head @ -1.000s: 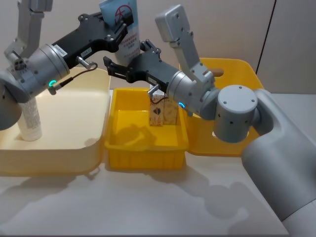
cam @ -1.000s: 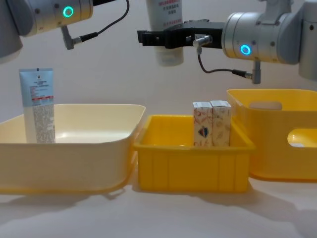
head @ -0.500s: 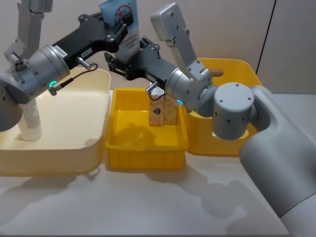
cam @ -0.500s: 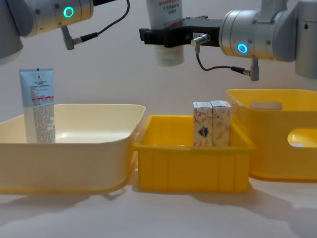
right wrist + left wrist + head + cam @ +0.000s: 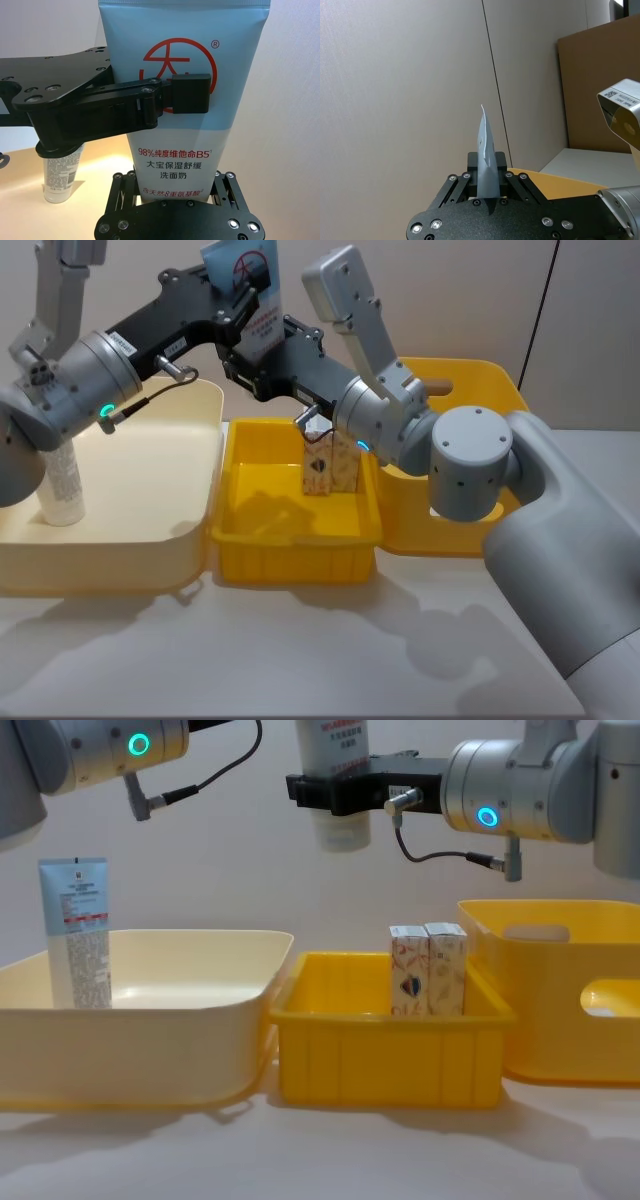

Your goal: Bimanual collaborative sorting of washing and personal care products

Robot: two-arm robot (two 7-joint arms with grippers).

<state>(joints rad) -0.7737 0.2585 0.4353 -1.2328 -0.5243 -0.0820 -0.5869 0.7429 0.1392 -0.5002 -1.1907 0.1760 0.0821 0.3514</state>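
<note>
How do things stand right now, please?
Left gripper clamps raised tube near top. Right gripper around its lower body. Nothing in the way.

Even overhead light is falling across the scene; the arms are casting soft shadows on the table (image 5: 300, 640). Focus is holding sharp throughout. No glare is showing on the yellow bin (image 5: 390, 1055).

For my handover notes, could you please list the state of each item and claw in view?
White squeeze tube with light-blue flat end: held upright in the air between both arms.
Left claw: shut on the tube's blue end.
Right claw: around the tube's lower body.
Second white tube: standing in cream plastic bin.
Two cream cartons: upright, side by side in small yellow bin.
</note>
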